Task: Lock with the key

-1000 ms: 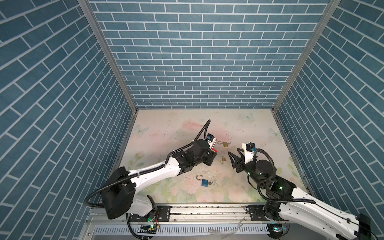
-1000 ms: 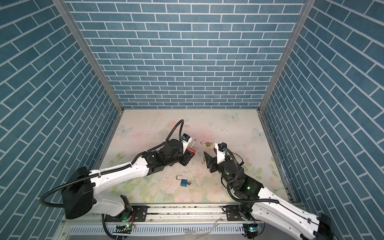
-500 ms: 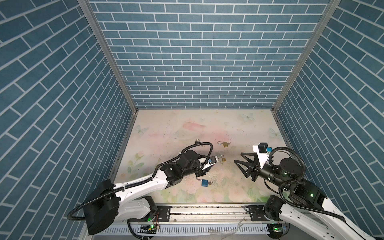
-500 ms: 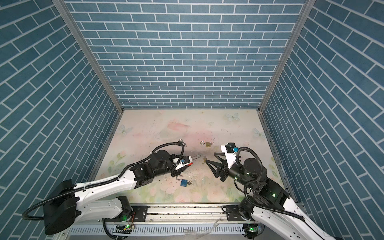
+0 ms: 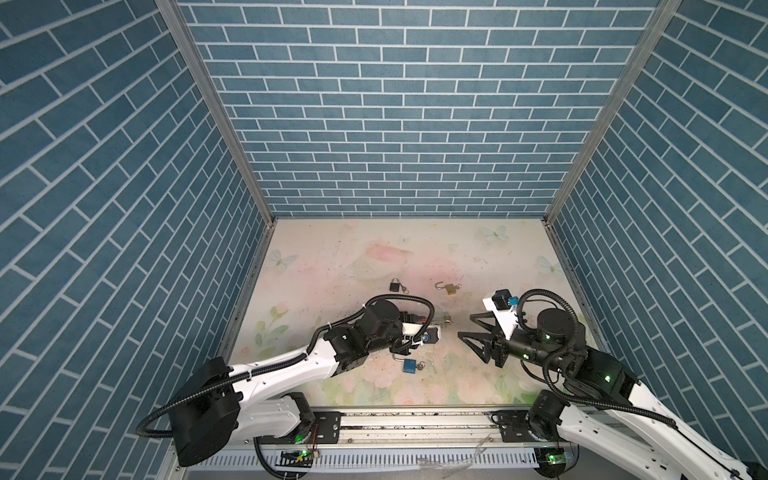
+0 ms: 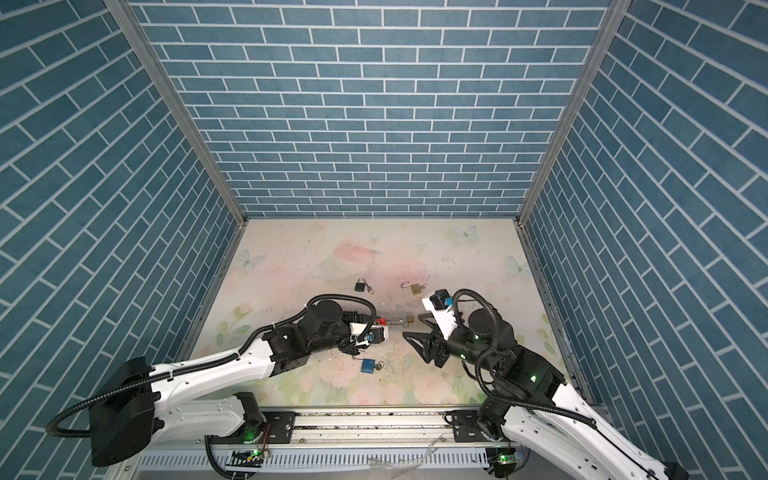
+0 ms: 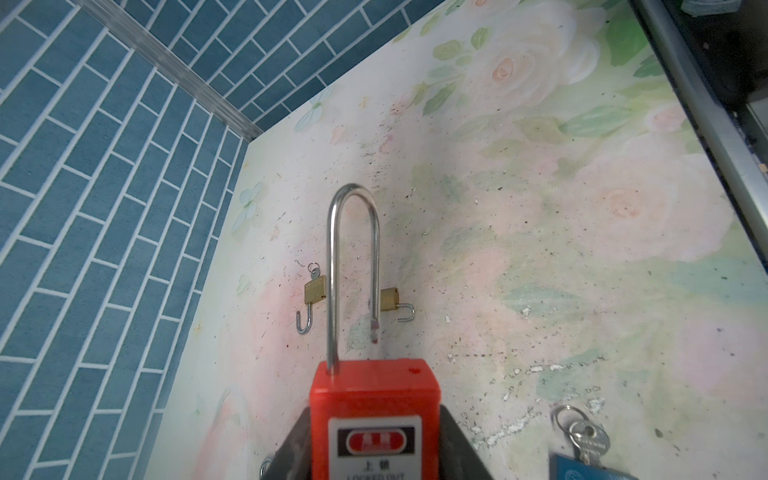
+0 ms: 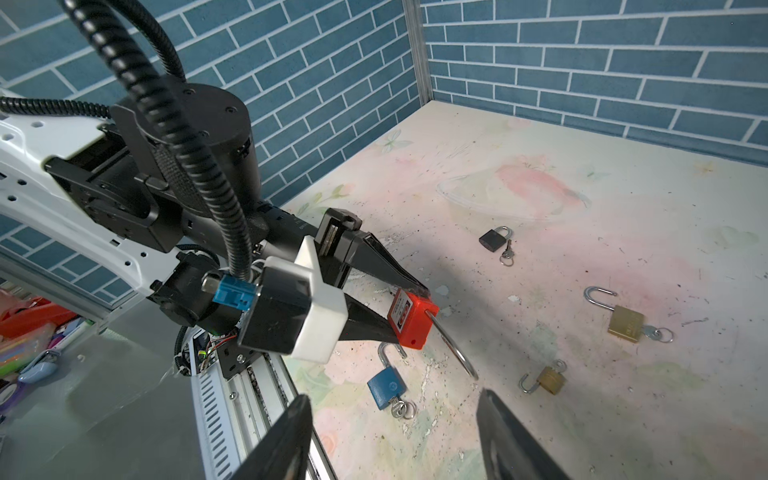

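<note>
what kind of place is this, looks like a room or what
Probably a robot test cell, not a real room: brick-print wall panels box in a floral tabletop, two arms are mounted on a rail at its front, and small padlocks, like the blue padlock, lie about as props.

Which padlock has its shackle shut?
The black padlock: shackle seated in its body. The blue padlock, red padlock and both brass padlocks stand open.

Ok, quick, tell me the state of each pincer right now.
Left pincer: closed on the body of the red padlock, whose shackle is open.
Right pincer: open, holding nothing.
</note>
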### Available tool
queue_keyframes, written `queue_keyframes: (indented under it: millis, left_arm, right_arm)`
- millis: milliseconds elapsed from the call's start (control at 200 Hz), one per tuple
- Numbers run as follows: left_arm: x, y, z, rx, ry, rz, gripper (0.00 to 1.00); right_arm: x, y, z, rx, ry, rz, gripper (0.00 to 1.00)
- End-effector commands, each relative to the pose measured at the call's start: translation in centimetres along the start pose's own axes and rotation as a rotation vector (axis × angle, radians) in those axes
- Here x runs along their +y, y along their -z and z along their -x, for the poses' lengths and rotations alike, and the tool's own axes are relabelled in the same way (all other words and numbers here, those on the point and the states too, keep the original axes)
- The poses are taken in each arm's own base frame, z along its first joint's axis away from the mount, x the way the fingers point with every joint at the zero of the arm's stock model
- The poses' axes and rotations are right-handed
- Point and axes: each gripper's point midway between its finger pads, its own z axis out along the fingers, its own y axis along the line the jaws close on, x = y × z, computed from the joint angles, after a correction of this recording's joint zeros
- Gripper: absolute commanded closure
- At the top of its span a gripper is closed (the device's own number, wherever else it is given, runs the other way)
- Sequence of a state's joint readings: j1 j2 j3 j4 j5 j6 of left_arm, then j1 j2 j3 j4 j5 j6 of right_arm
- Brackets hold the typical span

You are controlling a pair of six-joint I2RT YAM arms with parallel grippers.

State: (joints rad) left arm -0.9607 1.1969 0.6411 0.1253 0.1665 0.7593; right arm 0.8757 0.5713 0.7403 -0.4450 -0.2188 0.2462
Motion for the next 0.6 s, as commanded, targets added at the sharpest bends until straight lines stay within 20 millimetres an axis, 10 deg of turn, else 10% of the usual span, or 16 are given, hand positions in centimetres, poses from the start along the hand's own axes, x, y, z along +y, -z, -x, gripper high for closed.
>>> queue_keyframes:
  millis: [0,595]
  left_arm:
    - [-0.4,0.5,0.8,-0.039,-0.063,-0.011,1.0]
    - [-1.7,2.0,2.0,-0.102,-0.071,-0.026,1.0]
  right_arm:
    - [-0.1,-0.8,-1.6,0.067,0.049,0.017,0.37]
    - [-2.4,-4.9,-4.2,0.09,0.016,-0.023,0.52]
